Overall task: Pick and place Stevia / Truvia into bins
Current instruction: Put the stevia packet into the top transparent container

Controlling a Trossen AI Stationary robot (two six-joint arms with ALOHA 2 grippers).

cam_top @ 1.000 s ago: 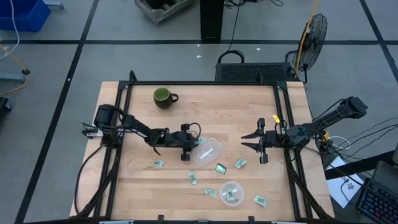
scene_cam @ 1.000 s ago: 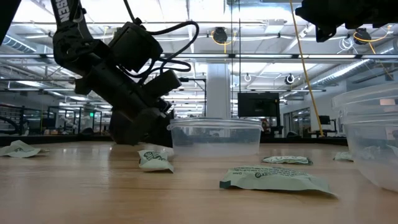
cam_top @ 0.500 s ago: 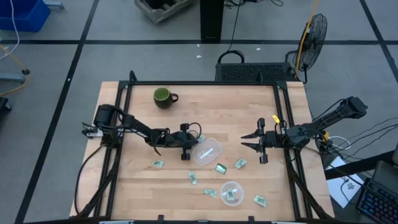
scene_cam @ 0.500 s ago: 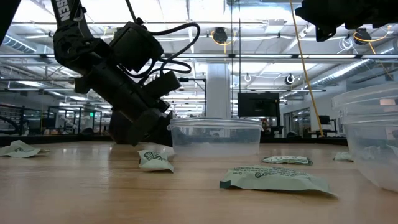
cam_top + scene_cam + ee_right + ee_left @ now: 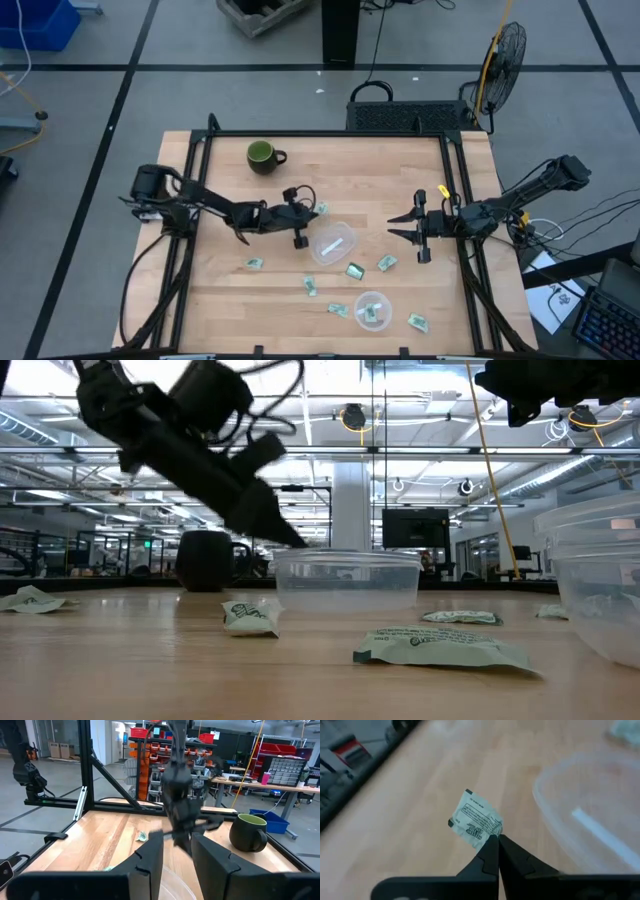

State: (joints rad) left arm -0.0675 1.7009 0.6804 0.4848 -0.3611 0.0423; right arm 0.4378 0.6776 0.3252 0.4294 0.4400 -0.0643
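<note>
Left jaws: my left gripper (image 5: pixel 496 840) is closed on one corner of a Stevia packet (image 5: pixel 476 819); only the fingertips pinch it, the rest hangs free in the air.
Left gripper place: it is lifted off the wood, just beside the rim of the upper bin (image 5: pixel 332 243), on the mug side of it.
Right jaws: my right gripper (image 5: pixel 401 227) is partly open and holds nothing; it waits on the other side of the upper bin, near the table edge.
Risk one: I judge the grip is thin, so the packet can slip or turn out of the fingers if I swing fast toward the bin.
Risk two: a light paper packet can fall on the rim or outside it if I release before I am over the middle of the bin.
Risk three: the bin is light plastic, so a low finger can push it away.
Other packets: loose packets (image 5: pixel 355 270) lie below the upper bin; the lower bin (image 5: pixel 371 309) already has one inside, I think.
Surface: a pale wooden table (image 5: pixel 230 280) in a black frame, with a dark green mug (image 5: pixel 263 155) well apart from the upper bin.
Room: grey floor, a fan (image 5: pixel 503 56), shelves and workbenches behind.
</note>
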